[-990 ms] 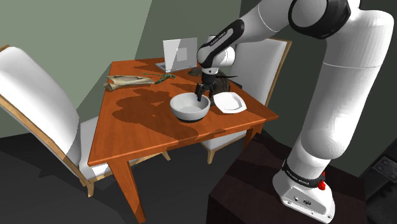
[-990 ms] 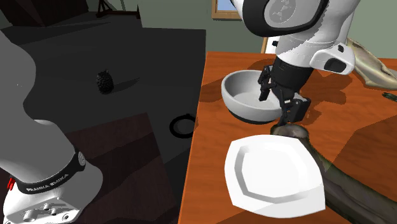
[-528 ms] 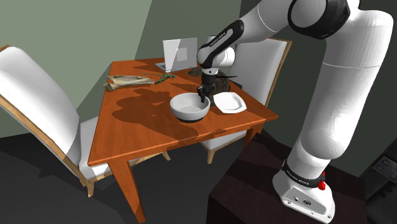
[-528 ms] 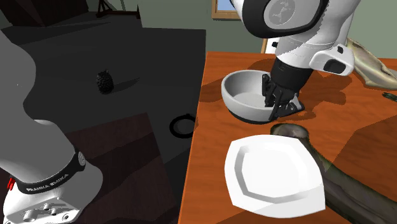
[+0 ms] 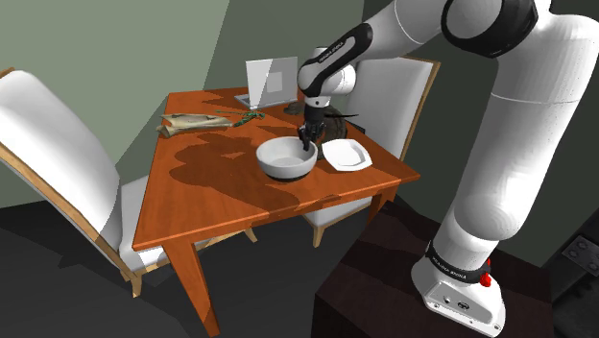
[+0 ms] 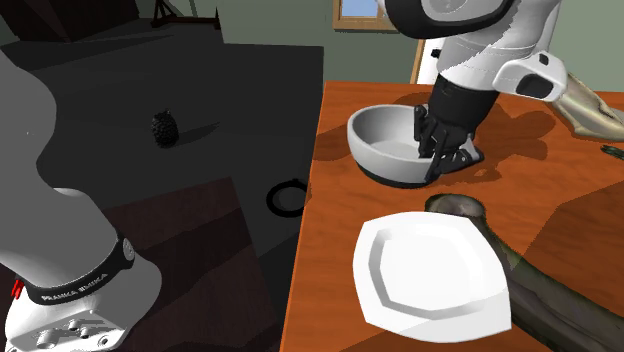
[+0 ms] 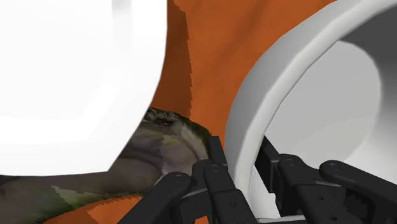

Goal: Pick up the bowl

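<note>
The white bowl (image 5: 285, 159) is held just above the orange-brown desk (image 5: 206, 187), towards the edge nearest the robot's stand. The white arm (image 5: 499, 144) arches over from the shoulder view's right, and its black pincer (image 5: 305, 146) comes down onto the side of the bowl's rim that faces the plate.

In the wrist view the pincer (image 7: 240, 156) straddles the bowl's (image 7: 299, 95) wall. One of the fingers (image 7: 216, 159) lies against the outside and the other against the inside, so the pincer is clenched on the rim. The second exterior view agrees: the pincer (image 6: 440, 160) reaches partly into the grey-white bowl (image 6: 385, 145), with its outer finger down beside the bowl's dark foot. That foot hangs just above the desk.

Just beside the bowl, and apart from it, lies a white plate (image 5: 347, 154) with angled corners. A dark, mottled green-brown thing (image 6: 470, 207) touches the plate's (image 6: 430, 270) far edge; in the wrist view it (image 7: 159, 149) shows between the plate (image 7: 76, 63) and the bowl.

At the desk's far side stands a pale upright panel (image 5: 271, 82), and a flat beige thing (image 5: 197, 122) lies near the far corner. A white-cushioned chair (image 5: 58, 163) stands at the shoulder view's left, and another (image 5: 415, 86) behind the desk.

On the dark floor (image 6: 200, 210) lie a black ring (image 6: 288, 197) and a small dark knobbly thing (image 6: 165, 128).
</note>
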`<state>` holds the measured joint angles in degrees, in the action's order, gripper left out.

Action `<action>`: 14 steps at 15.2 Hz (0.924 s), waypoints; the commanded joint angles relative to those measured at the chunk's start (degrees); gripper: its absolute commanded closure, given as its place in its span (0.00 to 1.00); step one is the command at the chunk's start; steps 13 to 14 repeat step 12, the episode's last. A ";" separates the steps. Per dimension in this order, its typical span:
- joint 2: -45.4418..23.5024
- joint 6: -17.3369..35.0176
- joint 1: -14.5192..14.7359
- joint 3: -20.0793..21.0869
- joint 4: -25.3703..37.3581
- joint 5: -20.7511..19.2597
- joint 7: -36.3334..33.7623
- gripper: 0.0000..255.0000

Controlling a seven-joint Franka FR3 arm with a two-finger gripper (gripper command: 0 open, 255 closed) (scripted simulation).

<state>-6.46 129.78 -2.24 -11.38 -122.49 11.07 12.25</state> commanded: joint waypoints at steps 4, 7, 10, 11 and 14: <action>1.99 -3.61 -0.03 -0.21 1.79 -0.98 -0.87 1.00; 3.06 -5.74 -0.02 -0.26 2.92 -1.50 -1.42 1.00; 4.02 -7.88 -0.01 -0.30 4.17 -1.96 -1.92 1.00; 4.07 -7.99 -0.01 -0.30 4.22 -1.98 -1.95 1.00; 4.07 -7.99 -0.01 -0.30 4.23 -1.98 -1.94 1.00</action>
